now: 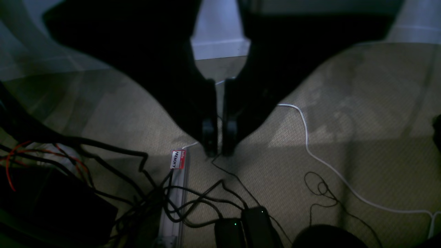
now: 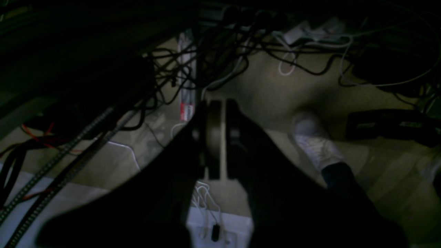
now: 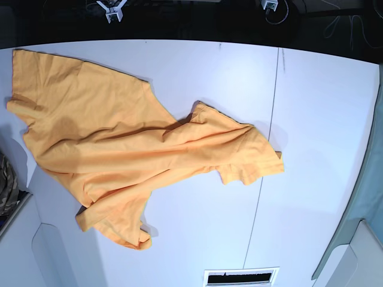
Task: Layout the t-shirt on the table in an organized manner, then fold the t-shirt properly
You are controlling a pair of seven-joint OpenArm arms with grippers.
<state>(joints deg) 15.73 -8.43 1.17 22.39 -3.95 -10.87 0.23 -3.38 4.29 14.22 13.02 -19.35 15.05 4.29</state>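
Note:
The orange-yellow t-shirt (image 3: pixel 119 149) lies crumpled and skewed across the left and middle of the white table (image 3: pixel 323 119). One sleeve points right near the dark seam line (image 3: pixel 266 155), and a bunched part reaches the front left. The tips of both grippers show at the top edge of the base view. In the left wrist view my left gripper (image 1: pixel 218 148) hangs over carpeted floor, its jaws nearly together with nothing between them. In the right wrist view my right gripper (image 2: pixel 217 113) also hangs over the floor, shut and holding nothing. Neither wrist view shows the t-shirt or the table.
A camouflage cloth (image 3: pixel 6 179) sits at the table's left edge. A slotted vent (image 3: pixel 241 277) is at the front edge. The floor holds tangled black cables (image 1: pixel 193 196), a white cable (image 1: pixel 327 162), power bricks (image 1: pixel 248 224) and a white shoe (image 2: pixel 311 137).

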